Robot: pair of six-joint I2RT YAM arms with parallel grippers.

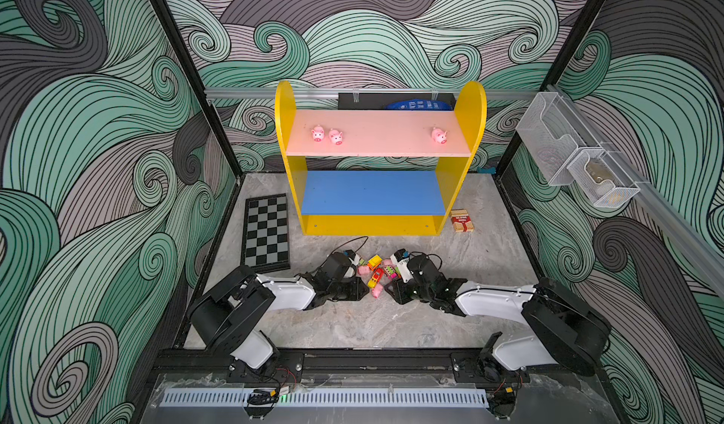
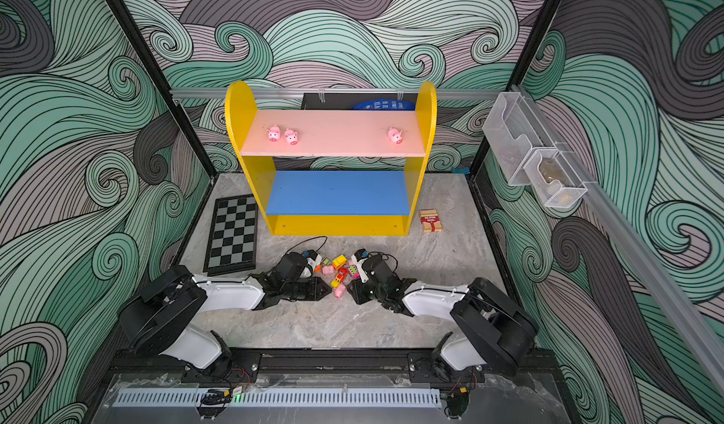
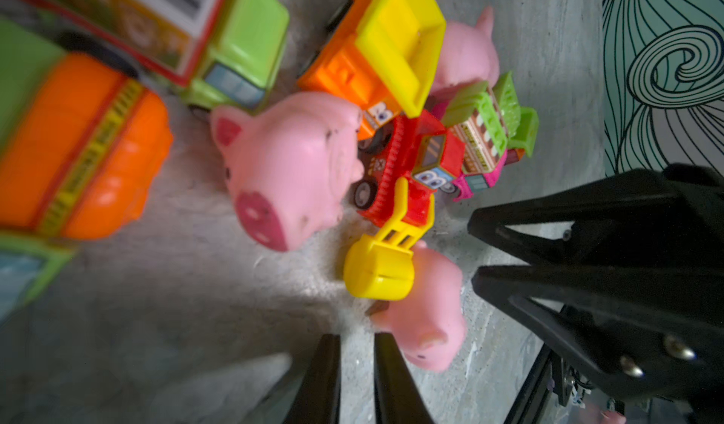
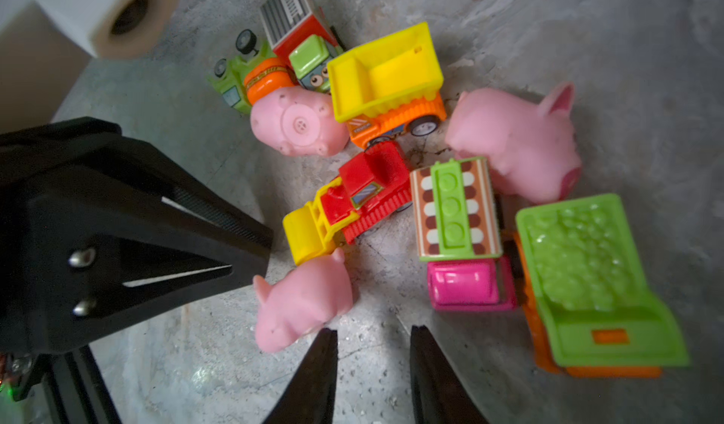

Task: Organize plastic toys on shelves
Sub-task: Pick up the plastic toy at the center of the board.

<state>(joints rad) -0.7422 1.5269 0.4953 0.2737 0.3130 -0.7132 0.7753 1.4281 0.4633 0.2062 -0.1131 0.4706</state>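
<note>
Right gripper (image 4: 374, 330), partly open and empty, hovers just beside a small glossy pink plastic pig (image 4: 301, 300) lying against the scoop of a red-and-yellow toy bulldozer (image 4: 368, 185). Left gripper (image 3: 356, 336), barely parted, holds nothing. Best centre on the pig's body, clear of that scoop.

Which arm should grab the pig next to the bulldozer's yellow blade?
Probably right: the right gripper faces that pig with jaws apart; the left gripper sits beside it, jaws nearly together.
</note>
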